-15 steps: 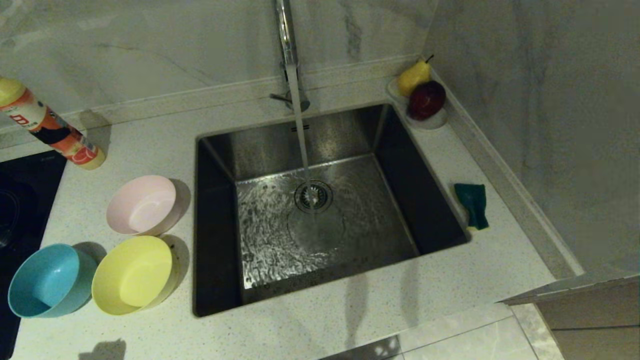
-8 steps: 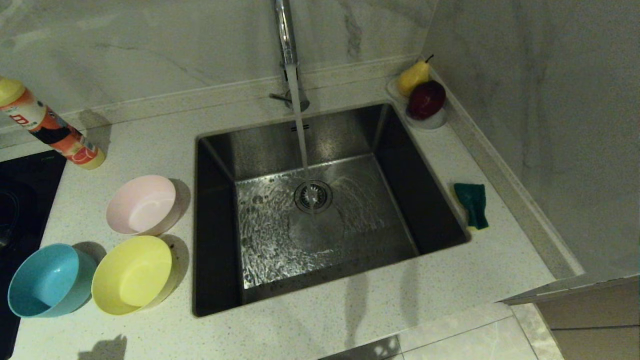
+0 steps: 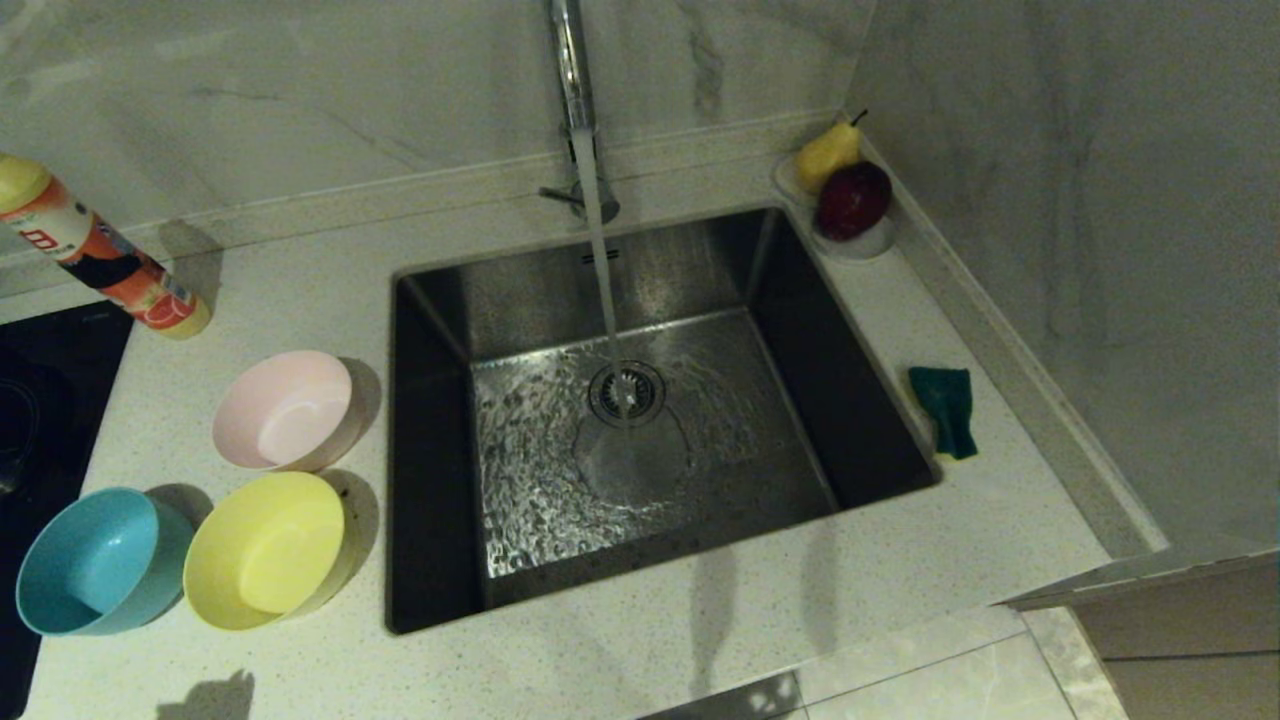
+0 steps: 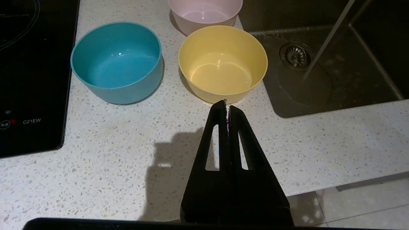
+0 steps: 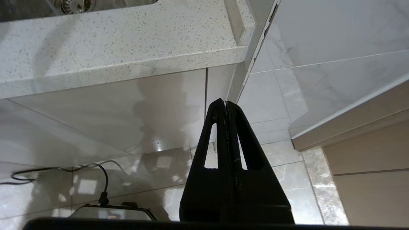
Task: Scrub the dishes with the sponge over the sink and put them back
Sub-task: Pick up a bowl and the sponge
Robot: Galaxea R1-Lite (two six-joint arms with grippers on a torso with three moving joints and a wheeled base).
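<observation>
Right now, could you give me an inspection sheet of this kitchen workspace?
Surface: speckled countertop, dry.
Job's things: pink bowl, yellow bowl, blue bowl left of sink; faucet running; sponge to its right.
Clutter: bottle; pear, apple on dish.
End effectors: left end effector shut near yellow bowl; right end effector shut in front of counter edge.
Cables: black cable on floor.
Surroundings: cooktop, marble walls.

We read "C21EW" in white on the black cooktop [image 4: 32, 80] | bottle [image 3: 95, 250] label print too small to read
</observation>
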